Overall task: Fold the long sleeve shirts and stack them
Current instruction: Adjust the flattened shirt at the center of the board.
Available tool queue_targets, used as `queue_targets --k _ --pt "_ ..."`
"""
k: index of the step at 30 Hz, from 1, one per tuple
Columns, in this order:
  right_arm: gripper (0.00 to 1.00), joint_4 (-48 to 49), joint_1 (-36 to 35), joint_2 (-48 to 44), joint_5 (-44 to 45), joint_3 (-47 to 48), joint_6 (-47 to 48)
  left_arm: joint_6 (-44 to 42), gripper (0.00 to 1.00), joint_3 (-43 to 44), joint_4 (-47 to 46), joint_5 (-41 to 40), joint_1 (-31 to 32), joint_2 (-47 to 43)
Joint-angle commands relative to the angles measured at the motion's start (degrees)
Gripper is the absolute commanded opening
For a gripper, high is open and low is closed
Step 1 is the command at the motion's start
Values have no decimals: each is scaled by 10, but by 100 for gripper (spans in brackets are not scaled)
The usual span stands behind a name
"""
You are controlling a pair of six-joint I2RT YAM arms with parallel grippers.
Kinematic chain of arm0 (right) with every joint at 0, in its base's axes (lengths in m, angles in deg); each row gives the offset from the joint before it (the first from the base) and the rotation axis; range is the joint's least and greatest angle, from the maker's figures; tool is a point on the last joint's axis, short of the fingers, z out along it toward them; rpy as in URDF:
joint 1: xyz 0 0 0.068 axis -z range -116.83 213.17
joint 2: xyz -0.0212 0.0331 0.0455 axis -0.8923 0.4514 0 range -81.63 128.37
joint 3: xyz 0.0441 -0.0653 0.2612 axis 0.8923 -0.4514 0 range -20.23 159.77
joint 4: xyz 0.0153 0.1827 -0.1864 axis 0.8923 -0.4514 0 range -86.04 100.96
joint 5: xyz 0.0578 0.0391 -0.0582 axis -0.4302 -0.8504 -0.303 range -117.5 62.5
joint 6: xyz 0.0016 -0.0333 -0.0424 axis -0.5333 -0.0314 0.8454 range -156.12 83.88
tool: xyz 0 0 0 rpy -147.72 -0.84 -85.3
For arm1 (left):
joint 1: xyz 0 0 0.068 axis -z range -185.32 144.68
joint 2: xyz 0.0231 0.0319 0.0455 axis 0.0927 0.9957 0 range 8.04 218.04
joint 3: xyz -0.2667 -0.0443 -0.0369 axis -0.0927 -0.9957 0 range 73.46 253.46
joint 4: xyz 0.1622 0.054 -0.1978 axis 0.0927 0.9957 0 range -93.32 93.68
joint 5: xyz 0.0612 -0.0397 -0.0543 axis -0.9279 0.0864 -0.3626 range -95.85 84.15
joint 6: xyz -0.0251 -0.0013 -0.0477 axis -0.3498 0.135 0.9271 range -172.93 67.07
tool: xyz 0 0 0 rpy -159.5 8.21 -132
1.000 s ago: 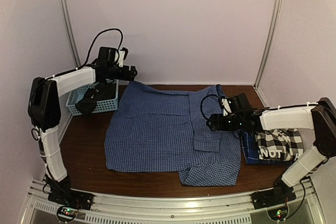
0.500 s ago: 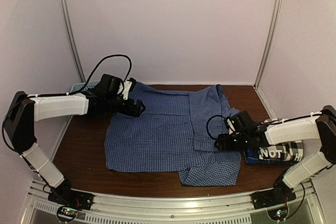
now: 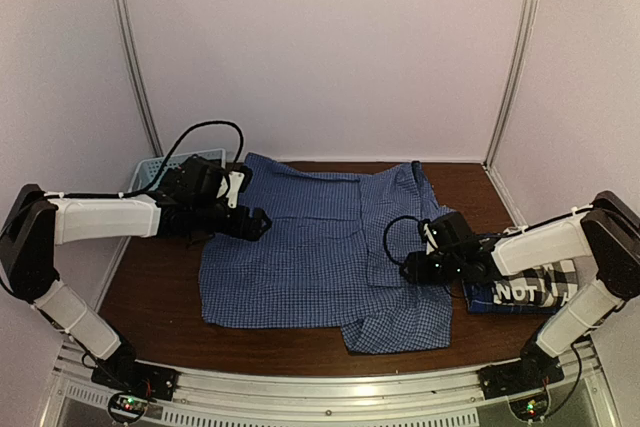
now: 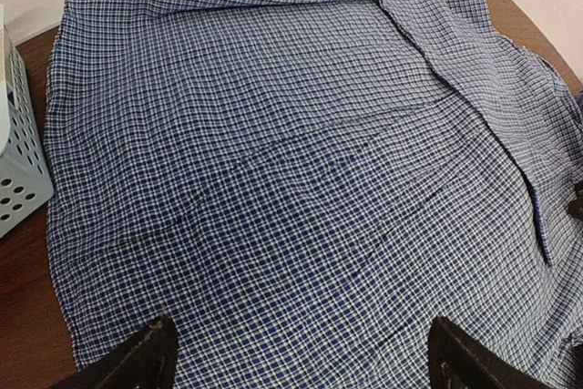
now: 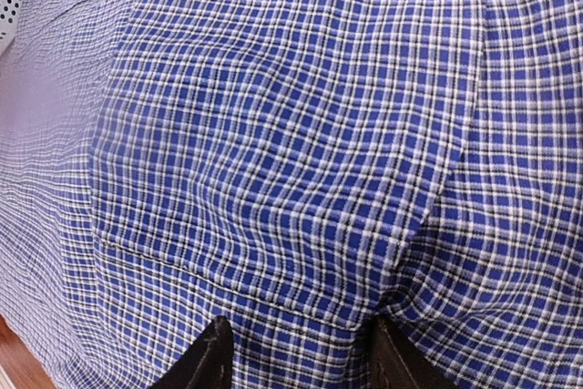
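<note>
On the dark wooden table (image 3: pixel 160 287), the blue fine-check button-up cloth shirt (image 3: pixel 300 247) is spread flat for folding, w/ the L gripper (image 3: pixel 262 224) held wide open over its far-left edge & the R gripper (image 5: pixel 305 357) set astride a raised sleeve fold, jaws apart, though whether cloth is pinched can't be told.
</note>
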Motion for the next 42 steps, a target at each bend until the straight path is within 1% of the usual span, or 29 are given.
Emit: queue_targets --k 1,5,11,15,19,23,26,29,36,42 --pt "51 -18 -15 12 39 15 -6 7 97 -6 -33 6 3 -12" --pt "52 -63 -33 -19 84 9 -32 4 97 -5 -31 7 3 -14" --pt "61 -112 -89 -67 143 -26 -99 5 97 -11 -34 8 3 -18" --pt "64 -143 -114 -95 169 -41 -130 0 97 -16 -34 4 4 -22" --pt "66 -169 -122 -124 191 -27 -132 -3 97 -17 -34 3 4 -22" --pt "68 -165 -123 -136 193 0 -107 -2 97 -17 -35 6 4 -20" --pt "70 -166 -121 -118 205 29 -85 -1 98 -20 -40 6 4 -19" --pt "70 -162 -112 -78 209 63 -65 2 98 -22 -41 10 4 -14" --pt "63 -145 -77 10 204 111 -39 1 98 -22 -40 15 4 -13" --pt "59 -119 -60 44 177 110 -37 0 98 -22 -40 11 4 -15"
